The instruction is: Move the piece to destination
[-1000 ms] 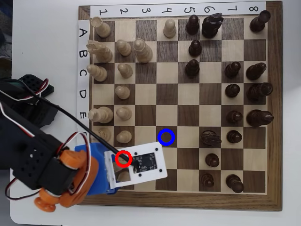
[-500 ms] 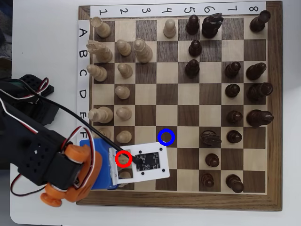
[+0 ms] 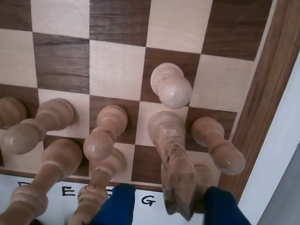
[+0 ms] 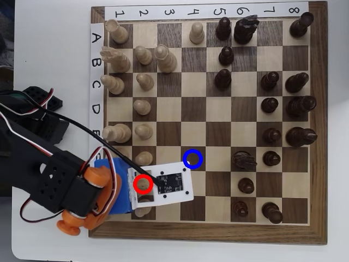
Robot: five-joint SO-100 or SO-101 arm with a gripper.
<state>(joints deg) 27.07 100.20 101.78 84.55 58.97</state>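
Note:
The piece (image 3: 176, 173) is a pale knight-shaped figure with a brownish top, standing on a light square near the board's lettered edge. In the overhead view it sits inside a red ring (image 4: 143, 185). My gripper (image 3: 168, 192) has blue fingers (image 3: 119, 204) on either side of the piece's head. The jaws are open, with a gap on the left side. The destination (image 4: 192, 158) is a dark square marked with a blue ring, bare, up and to the right of the piece in the overhead view. No ring shows in the wrist view.
Light pawns crowd the piece: one just beyond it (image 3: 171, 86), one to its right (image 3: 218, 147), one to its left (image 3: 105, 133). The board's wooden rim (image 3: 267, 93) runs along the right. Dark pieces (image 4: 272, 109) fill the overhead view's right side, with a dark knight (image 4: 242, 160) near the destination.

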